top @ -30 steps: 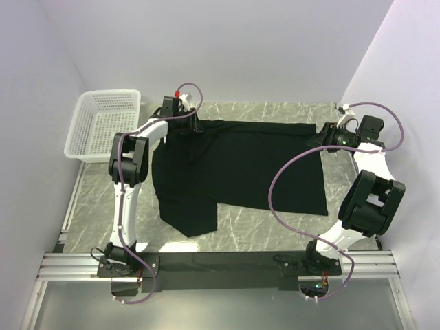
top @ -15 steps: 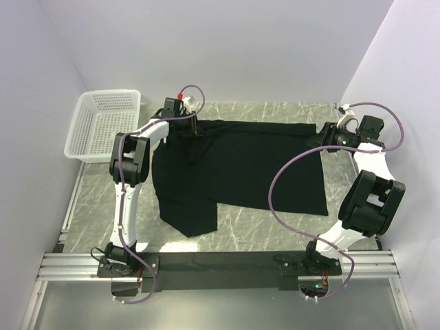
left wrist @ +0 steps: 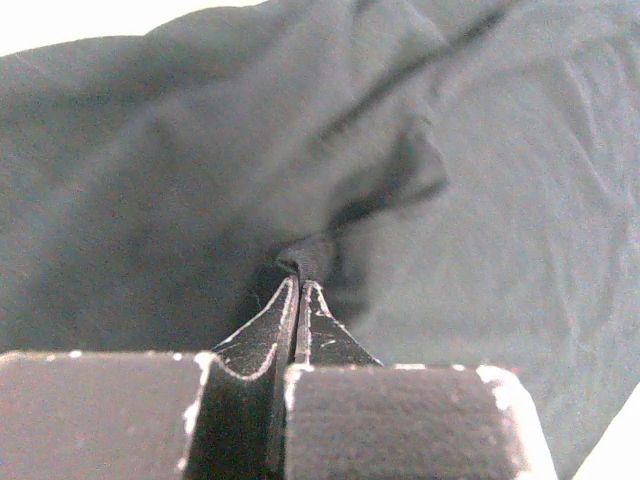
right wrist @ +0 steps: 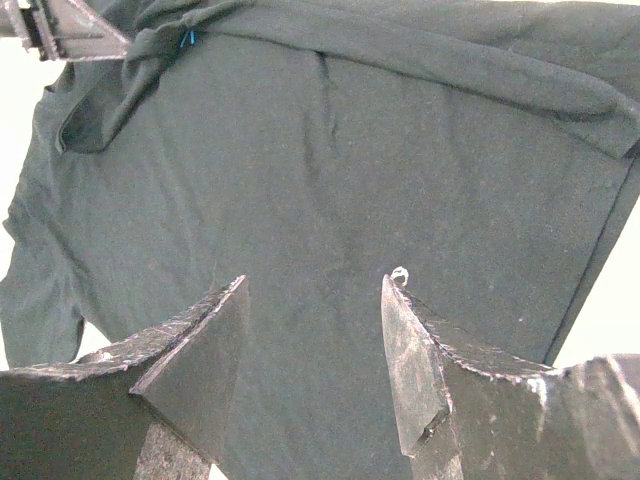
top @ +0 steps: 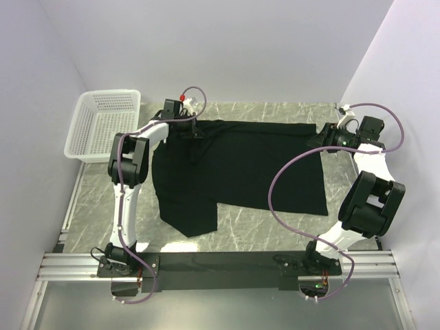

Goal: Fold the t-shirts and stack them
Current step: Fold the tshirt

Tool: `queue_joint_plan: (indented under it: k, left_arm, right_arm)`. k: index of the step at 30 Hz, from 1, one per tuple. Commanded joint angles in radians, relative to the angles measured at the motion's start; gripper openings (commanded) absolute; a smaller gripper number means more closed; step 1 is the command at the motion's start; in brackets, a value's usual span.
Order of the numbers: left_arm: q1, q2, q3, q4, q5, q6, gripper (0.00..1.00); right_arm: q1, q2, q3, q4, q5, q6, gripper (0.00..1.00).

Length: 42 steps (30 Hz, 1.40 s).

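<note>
Tabletop: carries one black t-shirt, spread out, long axis running left to right, collar end nearer my left arm.

Left fingers: closed tight, pinching a small ridge of cloth well inside the shirt's far left part.

Right fingers: spread apart, holding nothing, at the far right corner, the cloth stretching away before them.

Unclear: whether the right tips touch the cloth, and how much cloth the pinch takes.

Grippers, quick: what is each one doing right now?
Left gripper: closed, pinching a fold of the black t-shirt.
Right gripper: open, holding nothing.
</note>
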Motion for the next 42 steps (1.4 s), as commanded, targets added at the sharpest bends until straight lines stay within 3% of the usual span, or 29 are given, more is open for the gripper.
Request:
queue_joint_plan:
  k: [1, 9, 13, 15, 21, 22, 24, 27, 29, 32, 37, 42]
  left_arm:
    - [-0.006, -0.122, -0.042, 0.061, 0.104, 0.033, 0.01]
    - [-0.025, -0.225, -0.168, 0.098, 0.252, 0.020, 0.01]
    - [-0.059, -0.214, -0.174, 0.031, 0.327, 0.049, 0.02]
    - [-0.086, -0.190, -0.164, -0.041, 0.379, 0.087, 0.14]
    - [-0.126, -0.166, -0.132, -0.231, 0.477, 0.223, 0.36]
    - [-0.126, -0.183, -0.130, -0.265, 0.464, 0.231, 0.52]
    - [-0.126, -0.206, -0.118, -0.307, 0.462, 0.268, 0.63]
    - [-0.120, -0.298, -0.159, -0.269, 0.323, 0.238, 0.66]
    - [-0.100, -0.413, -0.226, -0.121, 0.132, 0.140, 0.66]
    - [-0.069, -0.528, -0.348, -0.046, -0.087, 0.069, 0.67]
    - [-0.069, -0.626, -0.492, -0.092, -0.181, 0.043, 0.68]
    - [-0.118, -0.717, -0.659, -0.061, -0.301, -0.097, 0.67]
  right_arm:
    - [-0.014, -0.054, -0.002, 0.019, -0.018, 0.002, 0.62]
    - [-0.015, -0.060, -0.009, 0.024, -0.019, 0.006, 0.62]
    - [-0.015, -0.063, -0.008, 0.027, -0.022, 0.009, 0.62]
    - [-0.015, -0.066, -0.006, 0.024, -0.022, 0.009, 0.62]
    - [-0.015, -0.070, -0.003, 0.016, -0.022, 0.002, 0.62]
    - [-0.015, -0.071, -0.002, 0.014, -0.019, -0.001, 0.62]
    - [-0.015, -0.069, 0.000, 0.016, -0.019, 0.000, 0.62]
    - [-0.015, -0.065, 0.004, 0.019, -0.018, 0.005, 0.62]
    - [-0.012, -0.062, 0.004, 0.022, -0.010, 0.005, 0.62]
    - [-0.006, -0.051, 0.020, 0.005, 0.010, -0.006, 0.62]
    - [0.000, -0.039, 0.023, 0.007, 0.013, -0.001, 0.62]
    - [0.009, -0.034, 0.012, 0.011, 0.015, 0.005, 0.62]
